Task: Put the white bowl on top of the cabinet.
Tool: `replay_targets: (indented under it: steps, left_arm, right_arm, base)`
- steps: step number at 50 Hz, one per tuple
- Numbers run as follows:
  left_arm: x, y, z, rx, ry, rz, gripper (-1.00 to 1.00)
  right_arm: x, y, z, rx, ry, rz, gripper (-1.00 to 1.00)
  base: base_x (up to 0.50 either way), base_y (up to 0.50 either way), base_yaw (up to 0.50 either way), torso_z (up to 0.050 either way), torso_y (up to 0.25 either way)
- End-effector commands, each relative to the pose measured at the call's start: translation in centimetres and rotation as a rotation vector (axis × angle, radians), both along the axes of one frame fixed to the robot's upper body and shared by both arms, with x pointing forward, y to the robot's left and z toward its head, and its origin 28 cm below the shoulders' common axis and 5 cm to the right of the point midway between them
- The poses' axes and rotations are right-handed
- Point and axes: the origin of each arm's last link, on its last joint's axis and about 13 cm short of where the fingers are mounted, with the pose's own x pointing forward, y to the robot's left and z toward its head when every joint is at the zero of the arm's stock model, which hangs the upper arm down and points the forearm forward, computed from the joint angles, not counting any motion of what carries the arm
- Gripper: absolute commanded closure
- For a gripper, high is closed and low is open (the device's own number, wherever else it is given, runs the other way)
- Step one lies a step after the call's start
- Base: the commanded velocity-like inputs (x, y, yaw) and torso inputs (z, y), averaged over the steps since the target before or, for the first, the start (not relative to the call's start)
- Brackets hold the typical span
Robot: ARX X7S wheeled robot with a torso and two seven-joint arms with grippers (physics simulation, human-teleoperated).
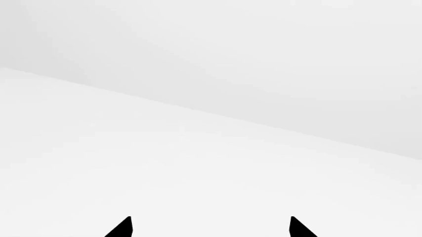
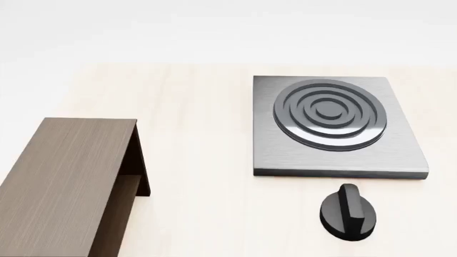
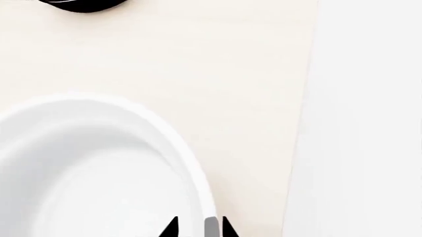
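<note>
**Right hand pinching the bowl's rim**

My left hand (image 1: 209,228) shows only two dark fingertips set apart, holding nothing, over blank white. The cabinet (image 2: 68,176) stands on the table (image 2: 207,160), well left of the stove plate (image 2: 335,126) and knob (image 2: 348,211). My right hand (image 3: 197,228) is narrowed onto the white bowl (image 3: 86,168), gripping its rim.

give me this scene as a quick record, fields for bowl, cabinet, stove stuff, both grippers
white bowl: on the table, seen only in the right wrist view
right gripper: fingertips either side of the bowl's rim, closure unclear
left gripper: open, holding nothing
cabinet: dark wood, top bare
stove plate: grey, black rings, nothing on it
knob: black, in front of the stove plate
</note>
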Motion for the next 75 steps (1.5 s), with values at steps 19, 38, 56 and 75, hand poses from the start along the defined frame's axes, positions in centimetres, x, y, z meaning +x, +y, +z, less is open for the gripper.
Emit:
replay_targets:
  steps: [19,38,56,75]
  left_arm:
    - [0.0,0.0,-0.1,-0.009,-0.005,-0.002,-1.00]
    - [0.0,0.0,-0.1,-0.012,-0.005,-0.004,-1.00]
    - [0.0,0.0,-0.1,-0.012,-0.006,-0.004,-1.00]
    - [0.0,0.0,-0.2,-0.014,-0.007,-0.004,-1.00]
  right_arm:
    - [-2.0,1.1,2.9,-0.103,-0.052,-0.055,1.00]
    - [-1.9,2.5,5.5,-0.139,-0.153,0.021,1.00]
    - [-2.4,2.9,8.1,-0.164,-0.220,0.038,1.00]
    - [-2.1,3.9,12.2,-0.224,-0.267,0.108,1.00]
  base:
    - [0.00,0.00,0.00,0.000,0.000]
    - [0.00,0.00,0.00,0.000,0.000]
    - [0.00,0.00,0.00,0.000,0.001]
    - [0.00,0.00,0.00,0.000,0.000]
